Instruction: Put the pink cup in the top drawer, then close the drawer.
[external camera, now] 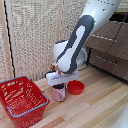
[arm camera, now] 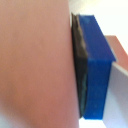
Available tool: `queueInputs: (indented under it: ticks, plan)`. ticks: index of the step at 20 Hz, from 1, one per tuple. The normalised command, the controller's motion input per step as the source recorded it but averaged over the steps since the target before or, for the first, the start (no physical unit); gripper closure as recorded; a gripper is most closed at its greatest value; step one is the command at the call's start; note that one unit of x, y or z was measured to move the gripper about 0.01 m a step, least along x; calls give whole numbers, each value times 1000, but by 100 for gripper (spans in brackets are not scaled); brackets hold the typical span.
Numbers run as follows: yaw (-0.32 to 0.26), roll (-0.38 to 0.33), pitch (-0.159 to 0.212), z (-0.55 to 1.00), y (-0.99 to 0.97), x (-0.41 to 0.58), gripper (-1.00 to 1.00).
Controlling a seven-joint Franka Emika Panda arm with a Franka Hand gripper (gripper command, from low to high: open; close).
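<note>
- While the pincer reaches down, the pink cup sits between its fingers on the wooden surface.
- Its blue-padded finger presses the cup's wall; the pincer pinches it.
- Cup stands beside the red bowl.

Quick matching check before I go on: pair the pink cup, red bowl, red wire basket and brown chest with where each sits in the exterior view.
Things:
1. pink cup
2. red bowl
3. red wire basket
4. brown chest of drawers

Places:
A. lower part of the exterior view's left, on the wooden floor
B. directly under the gripper
C. exterior view's right, at the back
D. on the floor just to the exterior view's right of the cup

Pairs: 1-B, 2-D, 3-A, 4-C
</note>
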Motion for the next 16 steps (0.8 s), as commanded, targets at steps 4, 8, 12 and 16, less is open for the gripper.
queueInputs:
  ticks: [4,8,12,16]
  plan:
    - [0,-6,35,825,-81,305,100]
    - [0,1,18,859,-30,421,100]
    - [0,0,69,902,-1,491,100]
    - [0,3,108,914,-2,551,100]
